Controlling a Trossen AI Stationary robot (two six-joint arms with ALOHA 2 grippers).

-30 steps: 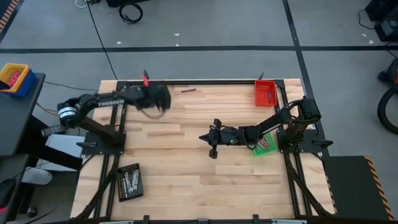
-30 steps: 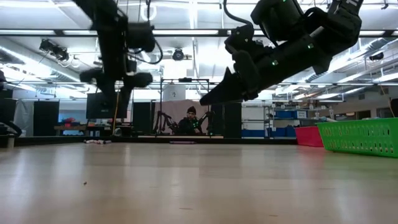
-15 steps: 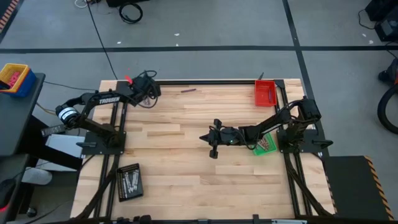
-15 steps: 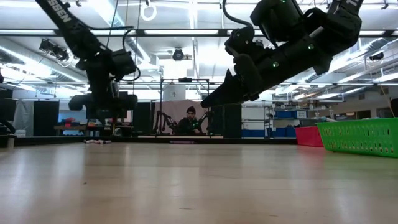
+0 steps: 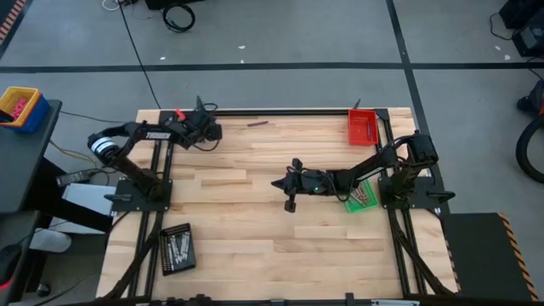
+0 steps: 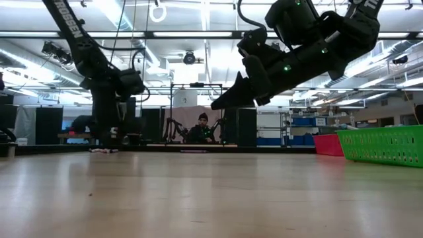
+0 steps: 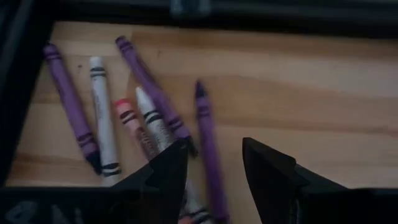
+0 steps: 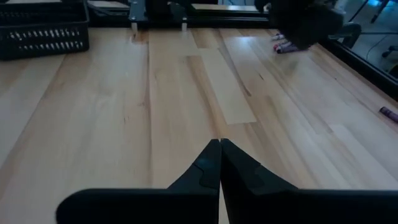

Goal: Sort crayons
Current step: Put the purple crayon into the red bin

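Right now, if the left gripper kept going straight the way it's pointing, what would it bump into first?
Probably the purple crayon lying between the left gripper's open fingers, among the loose crayons on the table. How far above it the gripper is, I can't tell.

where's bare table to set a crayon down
Bare wood runs from the black tray to the green tray, under the raised right gripper. Crowded: the far left corner, where crayons lie under the open left gripper.
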